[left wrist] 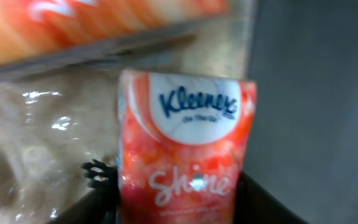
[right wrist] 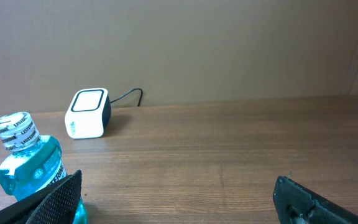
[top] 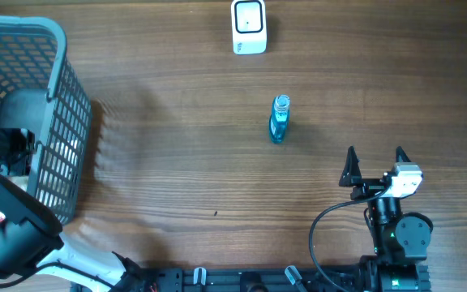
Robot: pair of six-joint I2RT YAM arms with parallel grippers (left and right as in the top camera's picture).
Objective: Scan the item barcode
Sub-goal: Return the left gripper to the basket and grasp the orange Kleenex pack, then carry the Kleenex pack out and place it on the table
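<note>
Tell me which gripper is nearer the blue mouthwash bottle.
Right. The right gripper hangs open close by, robot-side and right of the bottle; the left gripper is far off inside the basket, around a Kleenex pack.

Basket at left; scanner at the far edge; bottle before it, right pincer nearer and rightward

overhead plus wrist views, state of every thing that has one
left gripper: around tissue pack, grip unclear
tissue pack: between the left jaws, label showing
basket: upright, left gripper inside
mouthwash bottle: upright, capped, untouched
scanner: standing, cable attached
right gripper: open, empty
</note>
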